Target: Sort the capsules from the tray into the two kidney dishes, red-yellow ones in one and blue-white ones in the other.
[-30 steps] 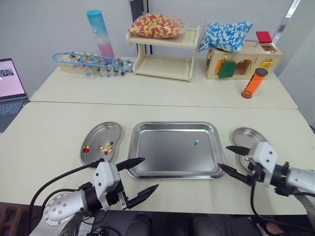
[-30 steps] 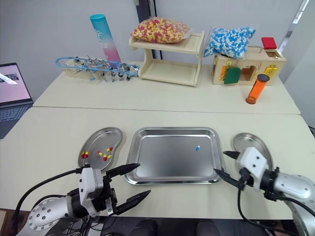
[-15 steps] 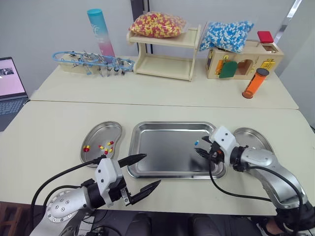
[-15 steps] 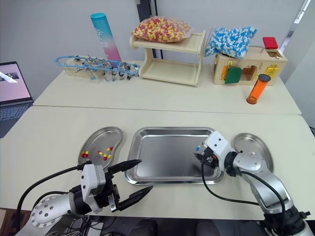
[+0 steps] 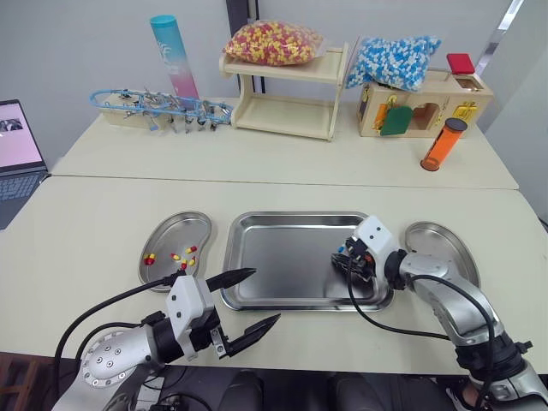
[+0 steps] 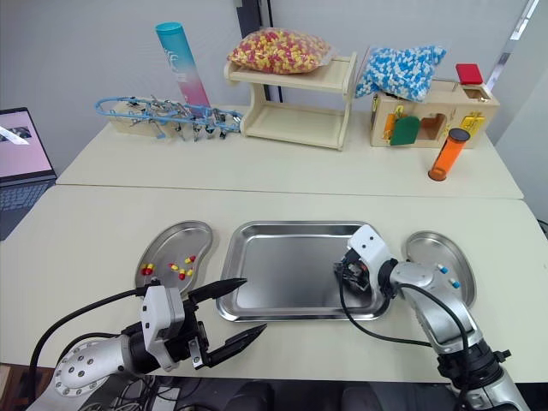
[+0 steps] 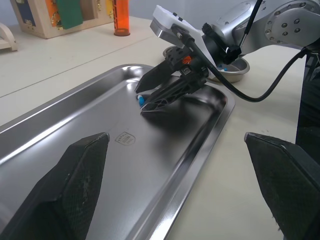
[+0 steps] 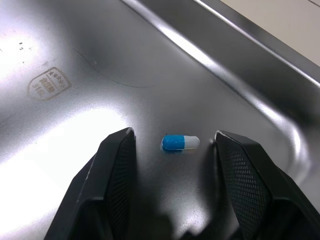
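One blue-white capsule [image 8: 180, 142] lies on the tray [image 5: 282, 257], near its 3 o'clock edge, between the spread fingers of the right claw [image 7: 139, 101], not pinched. The left claw [image 5: 266, 294] hangs open at the tray's 7 o'clock corner. Several red-yellow capsules [image 5: 182, 257] sit in the left dish [image 5: 163, 233] at the tray's 9 o'clock.

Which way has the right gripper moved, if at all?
Yes. The right gripper moved left, from outside the tray's right rim to inside it, straddling the blue-white capsule.
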Robot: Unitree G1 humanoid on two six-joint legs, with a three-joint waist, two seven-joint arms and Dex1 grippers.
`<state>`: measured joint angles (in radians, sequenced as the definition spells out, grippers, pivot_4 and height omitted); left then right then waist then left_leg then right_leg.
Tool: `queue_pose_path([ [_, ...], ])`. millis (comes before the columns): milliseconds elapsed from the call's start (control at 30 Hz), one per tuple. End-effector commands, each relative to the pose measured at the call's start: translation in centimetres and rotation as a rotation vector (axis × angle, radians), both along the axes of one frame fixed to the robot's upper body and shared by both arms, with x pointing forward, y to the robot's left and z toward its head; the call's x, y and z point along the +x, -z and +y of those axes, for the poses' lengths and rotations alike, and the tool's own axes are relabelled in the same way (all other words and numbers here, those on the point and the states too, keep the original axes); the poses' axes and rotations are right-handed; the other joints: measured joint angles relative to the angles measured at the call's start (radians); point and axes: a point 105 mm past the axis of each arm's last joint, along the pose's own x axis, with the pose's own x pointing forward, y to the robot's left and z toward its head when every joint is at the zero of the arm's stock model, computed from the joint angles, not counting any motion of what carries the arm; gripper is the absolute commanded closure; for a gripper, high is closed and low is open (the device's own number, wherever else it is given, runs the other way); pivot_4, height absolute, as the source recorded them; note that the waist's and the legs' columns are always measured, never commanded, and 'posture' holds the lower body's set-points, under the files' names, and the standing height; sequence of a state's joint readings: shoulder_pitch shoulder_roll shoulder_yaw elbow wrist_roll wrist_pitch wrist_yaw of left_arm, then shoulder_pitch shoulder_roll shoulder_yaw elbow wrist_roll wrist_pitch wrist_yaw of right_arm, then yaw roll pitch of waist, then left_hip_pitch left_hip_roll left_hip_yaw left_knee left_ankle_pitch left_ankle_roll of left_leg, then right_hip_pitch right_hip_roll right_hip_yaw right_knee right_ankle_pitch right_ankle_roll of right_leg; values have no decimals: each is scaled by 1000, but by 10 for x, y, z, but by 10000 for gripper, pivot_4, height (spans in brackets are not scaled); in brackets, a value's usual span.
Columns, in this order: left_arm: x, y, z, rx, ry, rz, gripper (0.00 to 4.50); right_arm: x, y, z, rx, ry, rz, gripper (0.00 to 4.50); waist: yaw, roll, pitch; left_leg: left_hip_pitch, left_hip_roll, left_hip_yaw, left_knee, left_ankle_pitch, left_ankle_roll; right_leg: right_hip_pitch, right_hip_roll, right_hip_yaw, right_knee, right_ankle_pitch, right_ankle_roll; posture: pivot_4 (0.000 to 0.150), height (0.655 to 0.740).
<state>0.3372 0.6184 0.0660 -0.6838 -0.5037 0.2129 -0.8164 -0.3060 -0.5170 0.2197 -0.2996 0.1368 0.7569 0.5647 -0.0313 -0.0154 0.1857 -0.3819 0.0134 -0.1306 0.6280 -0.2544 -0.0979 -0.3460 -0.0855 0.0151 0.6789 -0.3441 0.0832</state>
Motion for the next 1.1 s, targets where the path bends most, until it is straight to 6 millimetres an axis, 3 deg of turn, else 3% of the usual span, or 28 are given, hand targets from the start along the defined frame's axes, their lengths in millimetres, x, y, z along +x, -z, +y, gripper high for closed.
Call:
queue_pose_path([
  [33,-2,-7,-4,4,19,-35,0,1,-6,2,13,6,-30,16756,0,0,0,0,0,0,0,0,0,0,0,0,0,0,0,1500,7400],
  [767,-2,-7,-3,6,1,-47,0,4,-8,-6,29,-37,20,16756,0,0,0,0,0,0,0,0,0,0,0,0,0,0,0,1500,7400],
  [1100,-2,-9,-3,10,4,-49,0,-1,-35,-14,21,-178,9,16756,0,0,0,0,0,0,0,0,0,-1,0,0,0,0,0,1500,7400],
])
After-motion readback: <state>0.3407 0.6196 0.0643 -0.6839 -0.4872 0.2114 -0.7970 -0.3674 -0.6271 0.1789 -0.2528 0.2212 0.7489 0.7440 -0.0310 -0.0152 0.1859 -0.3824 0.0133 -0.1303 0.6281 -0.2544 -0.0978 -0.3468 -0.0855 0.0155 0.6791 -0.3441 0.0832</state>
